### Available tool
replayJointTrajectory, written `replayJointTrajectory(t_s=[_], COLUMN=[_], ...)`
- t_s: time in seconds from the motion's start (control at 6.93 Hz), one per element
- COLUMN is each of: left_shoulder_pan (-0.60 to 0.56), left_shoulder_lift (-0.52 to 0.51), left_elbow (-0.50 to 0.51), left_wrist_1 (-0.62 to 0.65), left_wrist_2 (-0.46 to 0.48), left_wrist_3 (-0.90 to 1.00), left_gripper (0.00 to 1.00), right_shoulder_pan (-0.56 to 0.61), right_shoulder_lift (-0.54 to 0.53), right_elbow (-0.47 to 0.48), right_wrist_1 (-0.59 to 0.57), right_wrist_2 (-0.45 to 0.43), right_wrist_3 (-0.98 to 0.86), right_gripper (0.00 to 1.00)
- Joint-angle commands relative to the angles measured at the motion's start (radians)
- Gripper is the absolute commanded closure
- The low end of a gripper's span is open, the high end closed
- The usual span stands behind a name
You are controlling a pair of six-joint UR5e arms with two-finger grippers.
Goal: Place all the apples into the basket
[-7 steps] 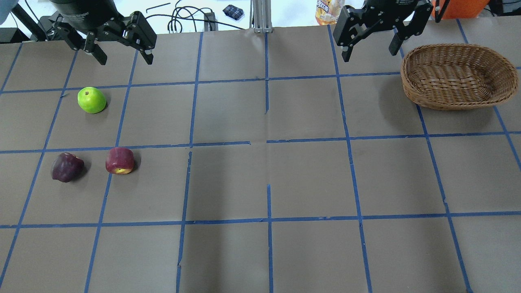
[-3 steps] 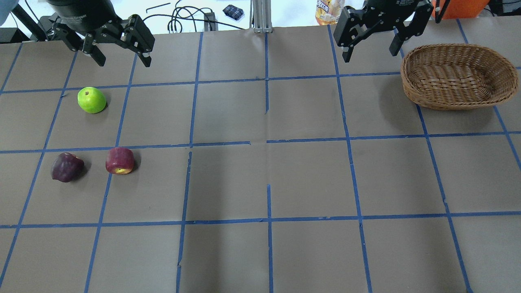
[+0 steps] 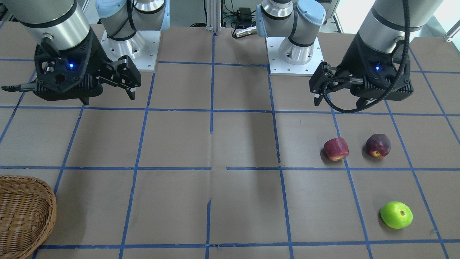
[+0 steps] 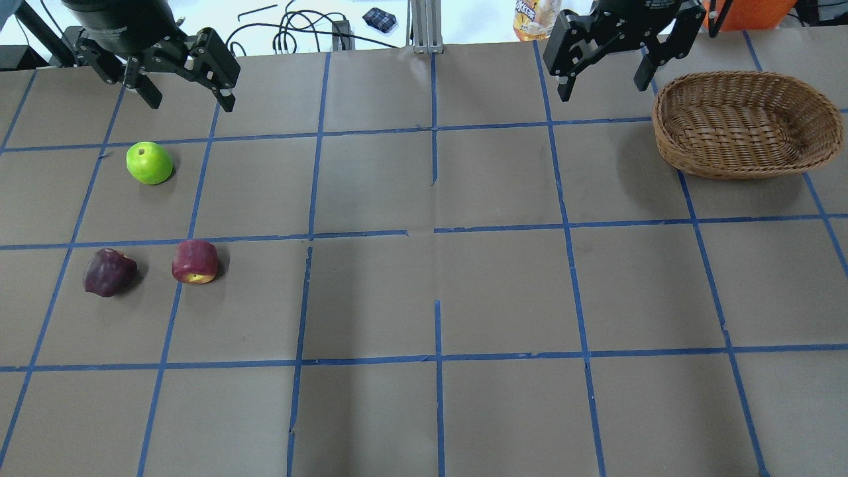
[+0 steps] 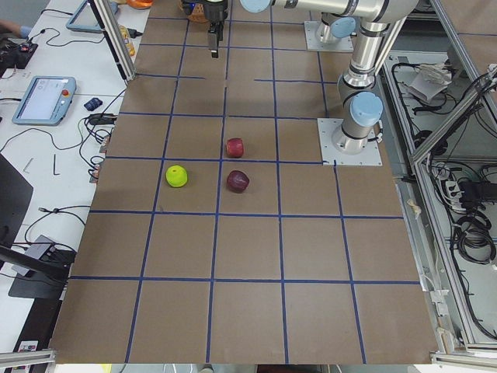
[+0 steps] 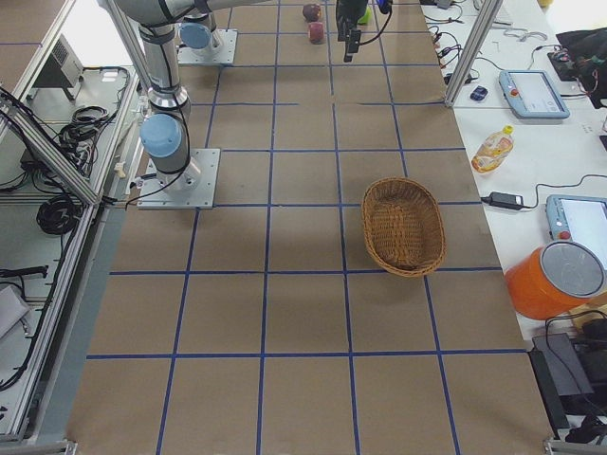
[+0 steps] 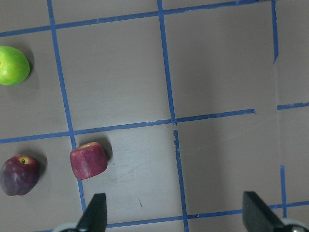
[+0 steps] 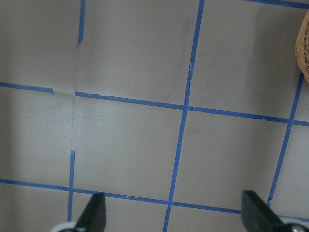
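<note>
Oval basket [image 4: 729, 156] far right, long axis left-right, red apple [image 4: 195, 262] on its side, left gripper [image 4: 191, 104] and right gripper [image 4: 602, 91] spread apart

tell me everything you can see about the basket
The basket is an oval bowl of light brown woven wicker with a braided rim. It sits upright and empty on the table, at the robot's far right, over blue tape lines. Only the table touches it; the right claw hangs open beside it, apart.
</note>
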Motion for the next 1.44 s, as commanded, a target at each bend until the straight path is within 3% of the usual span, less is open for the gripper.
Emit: replayJointTrajectory(t_s=[0.0,1.01,1.3], left_shoulder_pan=[0.001,0.016,0.084], left_shoulder_lift=[-0.010,-0.007,-0.039], left_elbow=[0.001,-0.034,-0.132], left_wrist_1=[0.004,-0.005,0.068], left_wrist_2=[-0.012,0.001,-0.008], left_wrist_3=[0.000,0.001,0.048], left_gripper=[0.00,0.00,0.00], right_shoulder_pan=[0.000,0.000,0.000], right_shoulder_lift=[0.000,0.000,0.000], right_elbow=[0.000,0.000,0.001], right_wrist_1=[0.001,0.001,0.002], right_wrist_2=[-0.001,-0.001,-0.001], right_wrist_3=[0.002,0.000,0.002], right_gripper=[0.00,0.00,0.00])
